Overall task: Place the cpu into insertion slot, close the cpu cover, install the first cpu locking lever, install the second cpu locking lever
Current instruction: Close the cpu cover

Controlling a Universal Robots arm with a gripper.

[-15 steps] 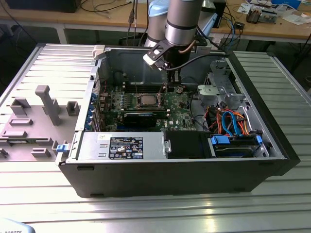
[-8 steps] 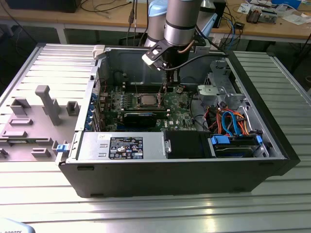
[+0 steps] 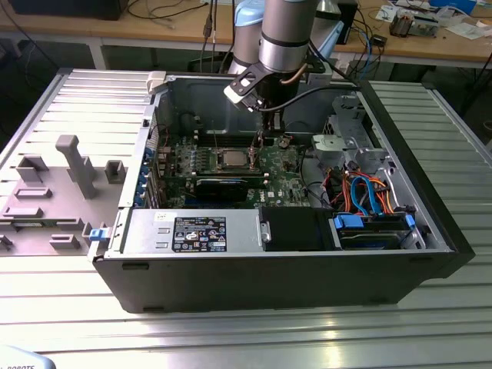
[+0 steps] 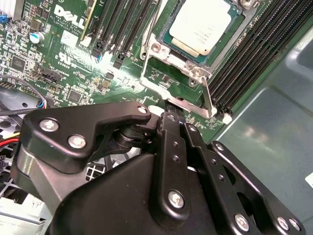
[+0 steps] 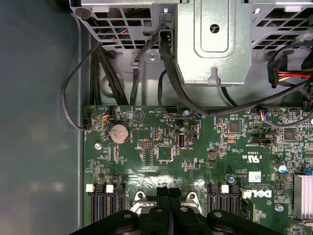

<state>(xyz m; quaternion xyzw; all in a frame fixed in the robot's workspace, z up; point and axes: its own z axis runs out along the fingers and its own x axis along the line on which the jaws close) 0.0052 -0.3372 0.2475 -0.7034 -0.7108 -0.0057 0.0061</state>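
Reaching into: an open computer case (image 3: 430,231) lying on a ribbed metal table (image 3: 231,330), with the arm upright above it.
Gripper: the gripper (image 3: 265,138) (image 4: 172,113) (image 5: 168,190) has its fingers (image 4: 166,142) drawn tight together. No gap shows between them in both wrist views, and I cannot tell whether anything thin is pinched at the tips.
Gripper's spot: the tips are low over the green circuit board (image 5: 195,147), right at the edge of the insertion slot (image 4: 149,68).
Cpu: the cpu (image 4: 200,24) (image 3: 231,159) lies flat in the slot with its silver top up, just past the fingertips and not held.
Cpu cover: the cpu cover (image 4: 176,55) is still raised, its open frame standing up at the socket's edge by the fingertips.
Lever: a thin metal lever (image 4: 208,95) runs along the socket's side and ends close to the fingertips. I cannot tell whether it touches them.
Either side of the hand: long black memory slots (image 4: 244,63) flank the socket.
Ahead of the fingers, first wrist view: a coin battery (image 5: 118,132), black cables (image 5: 166,73) and a metal drive cage (image 5: 210,44).
Well apart from the hand: a grey fixture tray (image 3: 69,165) sits outside the case.
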